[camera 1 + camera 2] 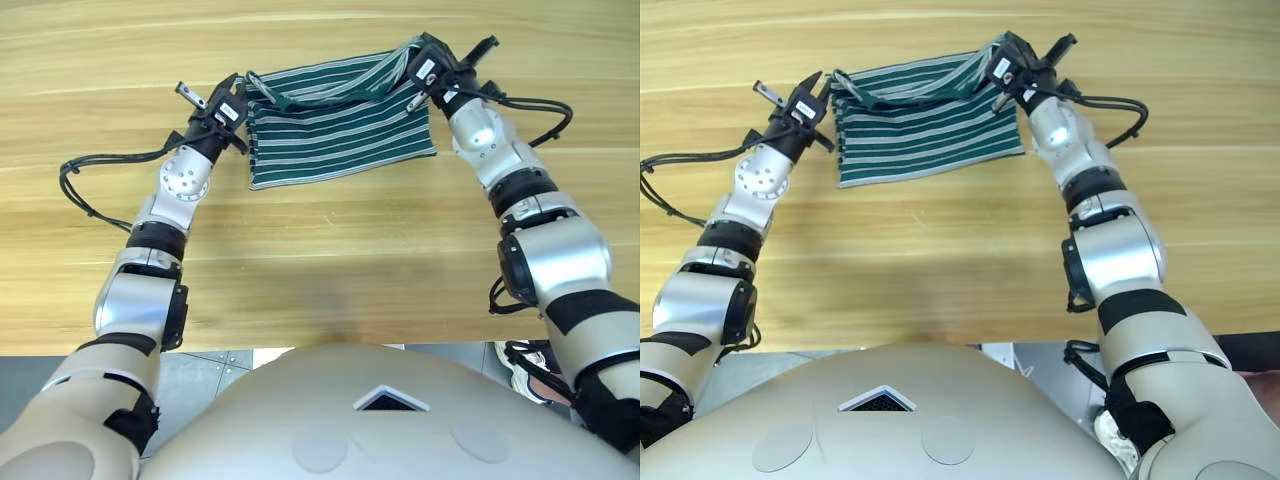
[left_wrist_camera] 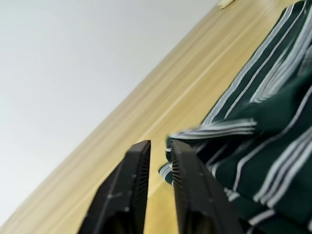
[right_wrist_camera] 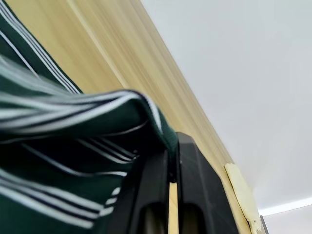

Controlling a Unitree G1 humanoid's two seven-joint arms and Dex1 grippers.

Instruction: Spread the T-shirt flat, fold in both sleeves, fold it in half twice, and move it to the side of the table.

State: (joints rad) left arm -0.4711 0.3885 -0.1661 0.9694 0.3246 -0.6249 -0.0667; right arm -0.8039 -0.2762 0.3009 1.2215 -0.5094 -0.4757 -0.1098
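The green T-shirt with white stripes lies folded into a small rectangle at the far middle of the wooden table. Its upper layer is raised along the far edge and sags between the two grippers. My right gripper is at the far right corner, shut on the lifted fabric, which drapes over its fingers. My left gripper is at the far left corner. In the left wrist view its fingers stand a little apart with wood showing between them, and the shirt's corner lies against one tip.
Black cables trail from both wrists over the table, left and right of the shirt. Bare wood stretches on every side of the shirt. The table's near edge lies just in front of me.
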